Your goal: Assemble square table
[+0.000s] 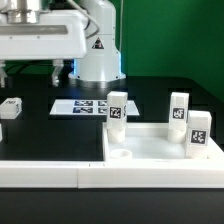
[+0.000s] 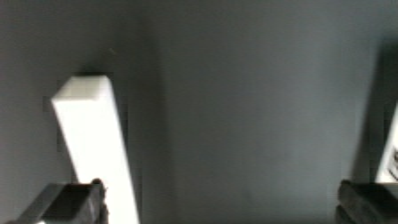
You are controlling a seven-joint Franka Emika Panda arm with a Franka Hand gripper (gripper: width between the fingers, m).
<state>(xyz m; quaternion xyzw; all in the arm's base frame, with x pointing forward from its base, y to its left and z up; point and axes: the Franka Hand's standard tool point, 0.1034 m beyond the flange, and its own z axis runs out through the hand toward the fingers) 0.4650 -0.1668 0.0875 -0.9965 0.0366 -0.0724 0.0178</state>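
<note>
Exterior view: the tabletop [image 1: 160,150] is lying at about 5 o'clock in the frame, a white square slab with a raised rim and a round socket [image 1: 121,157] showing at its near corner. 3 legs are standing upright on or at it: 1 [image 1: 117,107] at its far corner toward the view's left, 1 [image 1: 179,107] further back toward the view's right, 1 [image 1: 198,134] nearest the right edge. A 4th leg [image 1: 11,108] is sitting alone on the black table [image 1: 40,135] at 9 o'clock, well apart from the slab. The marker board [image 1: 83,105] is lying flat near the centre, below the arm's base [image 1: 97,50]. A long white rail [image 1: 50,170] is running along the 7 o'clock edge. The arm's wrist is filling 11 o'clock; the fingers themselves are showing below it.

Wrist view: the gripper [image 2: 222,200] is looking down at bare dark table, its fingers [image 2: 71,203] spread wide, released and grasping nothing. A white bar-like edge [image 2: 89,140] is lying just beside 1 finger, its long axis running along the direction the camera faces; I cannot tell which part it is.

Judging from both views, the lone leg is lying closest under the wrist, at the exterior view's left, so the coming grasp is probably turning on dropping over it, away from the slab at the right.
</note>
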